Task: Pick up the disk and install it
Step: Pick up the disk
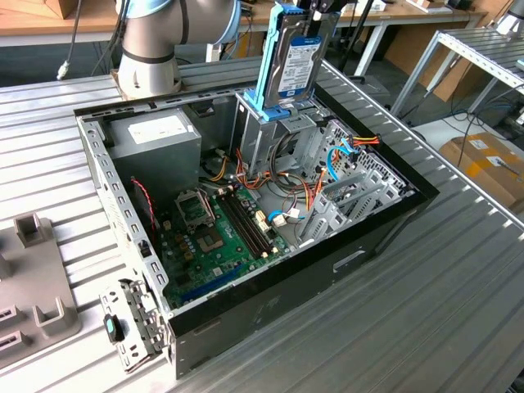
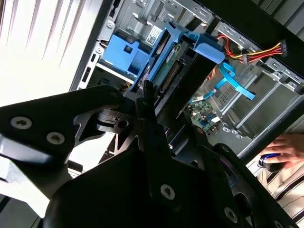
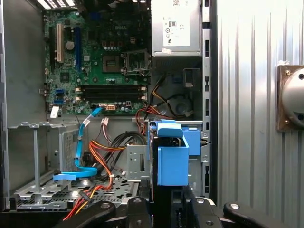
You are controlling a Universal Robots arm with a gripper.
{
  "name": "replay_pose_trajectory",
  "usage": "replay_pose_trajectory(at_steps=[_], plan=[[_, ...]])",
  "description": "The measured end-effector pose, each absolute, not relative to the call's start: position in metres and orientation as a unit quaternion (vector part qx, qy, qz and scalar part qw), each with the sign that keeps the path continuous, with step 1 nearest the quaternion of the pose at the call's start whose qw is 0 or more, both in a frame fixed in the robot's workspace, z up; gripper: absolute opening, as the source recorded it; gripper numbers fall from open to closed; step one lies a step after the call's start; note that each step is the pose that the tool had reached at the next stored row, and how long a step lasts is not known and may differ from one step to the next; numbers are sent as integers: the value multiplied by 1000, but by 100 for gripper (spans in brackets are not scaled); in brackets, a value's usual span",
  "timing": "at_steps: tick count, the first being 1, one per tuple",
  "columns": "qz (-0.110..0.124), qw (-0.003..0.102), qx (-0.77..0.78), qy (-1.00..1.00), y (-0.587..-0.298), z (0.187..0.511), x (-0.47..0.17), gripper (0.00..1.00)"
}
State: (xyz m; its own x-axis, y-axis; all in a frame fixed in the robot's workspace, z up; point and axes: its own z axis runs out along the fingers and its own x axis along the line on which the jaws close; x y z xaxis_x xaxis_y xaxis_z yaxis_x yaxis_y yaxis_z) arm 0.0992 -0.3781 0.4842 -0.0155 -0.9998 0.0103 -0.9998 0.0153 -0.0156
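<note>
Above the metal drive cage (image 1: 255, 135) of the open computer case (image 1: 97, 160), the disk (image 1: 295, 61) hangs upright with its label facing roughly toward the exterior camera. Its light blue side rails run down to the cage's top. The hand (image 1: 318, 10) is clenched on the disk's upper end. The case lies on a ribbed metal worktop (image 1: 426, 311), with its motherboard (image 1: 213, 229) and grey power supply box (image 1: 155, 135) exposed.

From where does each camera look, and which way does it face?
Exterior view: above the table, looking down into the open case; arm base shows.
First wrist view: on the wrist, facing the motherboard; gripper shows.
Second wrist view: on the wrist, facing along the disk; gripper shows.
Both wrist views share the disk.
</note>
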Motion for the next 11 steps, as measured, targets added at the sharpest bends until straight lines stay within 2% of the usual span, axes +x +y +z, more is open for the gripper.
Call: replay_pose_trajectory(at_steps=[11], plan=[[-10,1,-702,712,-389,484,99,35]])
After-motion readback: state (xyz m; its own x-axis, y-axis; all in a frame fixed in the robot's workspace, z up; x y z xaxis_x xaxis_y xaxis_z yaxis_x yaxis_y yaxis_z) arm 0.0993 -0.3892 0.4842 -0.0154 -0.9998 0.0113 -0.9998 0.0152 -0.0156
